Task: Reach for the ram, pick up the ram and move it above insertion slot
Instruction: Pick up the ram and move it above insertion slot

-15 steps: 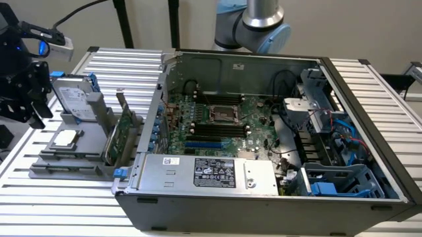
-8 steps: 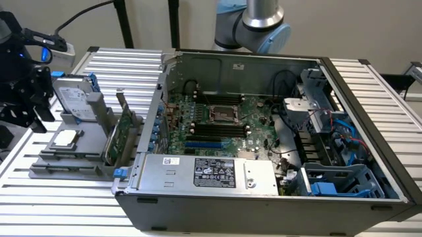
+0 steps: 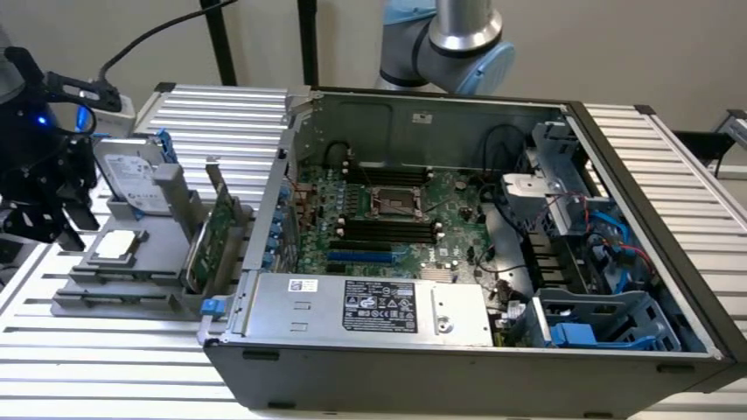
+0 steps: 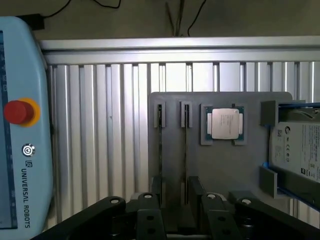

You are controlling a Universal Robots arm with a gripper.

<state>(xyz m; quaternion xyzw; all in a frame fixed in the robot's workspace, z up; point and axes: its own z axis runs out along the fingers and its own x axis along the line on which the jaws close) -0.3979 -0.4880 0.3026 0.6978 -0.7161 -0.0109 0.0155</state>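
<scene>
Ram point(image 4: 186, 150) appears as a thin dark edge standing in a narrow slot of the gray holder point(image 4: 225, 170), though I cannot tell it apart with certainty from the like slot beside it. The holder lies on the slatted table point(image 3: 233, 114) at the exterior view's left of the open computer case point(image 3: 491, 350), with the processor point(image 4: 225, 123) and hard drive point(image 4: 297, 150) farther along it. The gripper point(image 4: 177, 200) hangs above the slot, its fingers point(image 4: 156, 187) spread apart and holding nothing.

Table point(image 4: 100, 125) was ribbed bare metal with a satin sheen; parts holder point(image 4: 225, 170) matt grey plastic; processor point(image 4: 225, 123) lid smooth, shiny metal; gripper point(image 4: 181, 217) matt black; computer case point(image 3: 467, 376) dull dark-grey metal.
</scene>
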